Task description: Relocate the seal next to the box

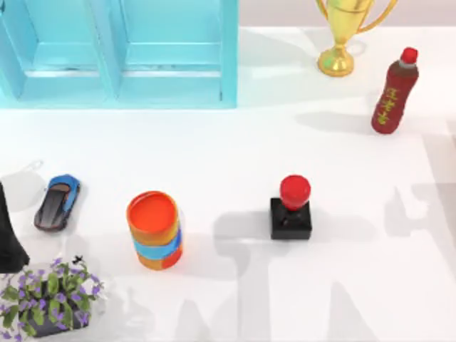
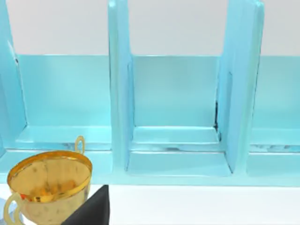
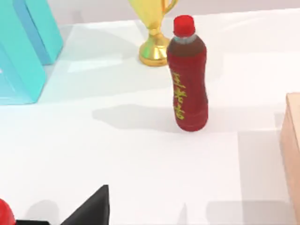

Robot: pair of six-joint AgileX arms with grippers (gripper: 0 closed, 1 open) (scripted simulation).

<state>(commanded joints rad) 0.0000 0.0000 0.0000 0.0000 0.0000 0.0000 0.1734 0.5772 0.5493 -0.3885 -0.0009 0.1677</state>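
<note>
The seal (image 1: 291, 207), a black square block with a glossy red round knob, stands upright on the white table right of centre. The edge of its red knob (image 3: 3, 213) also peeks into a corner of the right wrist view. A tan flat-sided edge, seemingly the box (image 3: 293, 154), stands at the border of the right wrist view, past the bottle. A dark part of my left arm (image 1: 8, 235) sits at the table's left edge. A dark finger tip (image 2: 91, 211) shows in the left wrist view and another dark finger tip (image 3: 91, 208) in the right wrist view. Neither gripper touches the seal.
An orange and blue round container (image 1: 154, 229) stands left of the seal. A dark-red bottle (image 1: 394, 91) and a gold trophy (image 1: 340, 35) are at the back right. A blue shelf unit (image 1: 121, 50) fills the back left. A toy car (image 1: 57, 202) and a potted plant (image 1: 50, 296) sit at the left.
</note>
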